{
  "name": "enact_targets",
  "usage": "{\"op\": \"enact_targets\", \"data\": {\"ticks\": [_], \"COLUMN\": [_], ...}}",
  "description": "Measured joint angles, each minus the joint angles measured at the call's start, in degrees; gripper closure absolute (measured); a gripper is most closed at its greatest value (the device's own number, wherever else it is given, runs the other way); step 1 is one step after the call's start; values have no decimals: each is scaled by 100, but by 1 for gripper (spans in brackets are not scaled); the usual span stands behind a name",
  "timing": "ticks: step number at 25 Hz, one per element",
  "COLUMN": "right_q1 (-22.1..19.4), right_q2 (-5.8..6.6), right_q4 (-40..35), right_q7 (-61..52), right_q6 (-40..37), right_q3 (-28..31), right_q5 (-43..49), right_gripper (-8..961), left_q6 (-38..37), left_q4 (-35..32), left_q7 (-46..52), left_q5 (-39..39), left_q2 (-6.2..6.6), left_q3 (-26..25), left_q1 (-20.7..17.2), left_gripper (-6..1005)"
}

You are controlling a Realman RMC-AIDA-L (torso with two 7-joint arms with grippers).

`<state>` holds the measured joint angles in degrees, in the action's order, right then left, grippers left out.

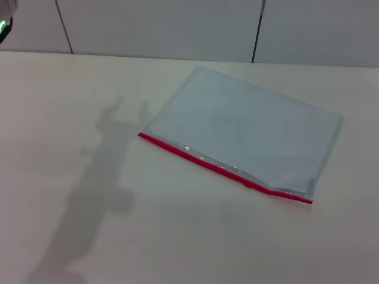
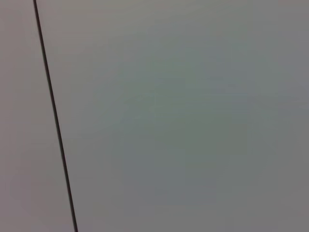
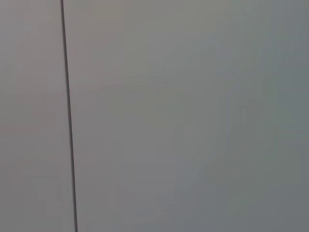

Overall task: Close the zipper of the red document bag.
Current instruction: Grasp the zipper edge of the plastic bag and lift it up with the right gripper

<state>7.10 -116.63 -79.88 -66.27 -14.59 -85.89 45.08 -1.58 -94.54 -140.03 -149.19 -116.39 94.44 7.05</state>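
The red document bag (image 1: 249, 133) lies flat on the pale table, right of centre in the head view. It is a translucent blue-grey pouch turned at an angle. The zipper (image 1: 207, 163) is a bright red strip along its near long edge, running from the near left corner down to the near right corner. A small red bump that may be the slider (image 1: 248, 184) sits toward the right end of that strip. Neither gripper shows in any view. Both wrist views hold only a plain grey panel with a dark seam.
The table (image 1: 89, 236) stretches wide around the bag. A grey panelled wall (image 1: 160, 26) with dark seams stands behind its far edge. A dark part with a green light (image 1: 3, 25) pokes in at the top left corner. An arm-shaped shadow (image 1: 100, 183) falls left of the bag.
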Motion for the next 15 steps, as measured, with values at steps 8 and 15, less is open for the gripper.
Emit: {"op": "enact_targets", "data": {"ticks": [8, 15], "right_q1": [22, 140], "right_q2": [5, 15], "right_q4": [11, 210], "right_q7": [0, 18], "right_q6": [4, 11], "right_q3": [-37, -79], "right_q5": [0, 2], "right_gripper": [259, 258], "left_q6": [-1, -1], "left_q4": [16, 132], "left_q7": [33, 8], "left_q5": [-39, -20], "left_q2": [-1, 0], "left_q3": [-31, -8], "left_q1": [-10, 28], "left_gripper": [397, 397]}}
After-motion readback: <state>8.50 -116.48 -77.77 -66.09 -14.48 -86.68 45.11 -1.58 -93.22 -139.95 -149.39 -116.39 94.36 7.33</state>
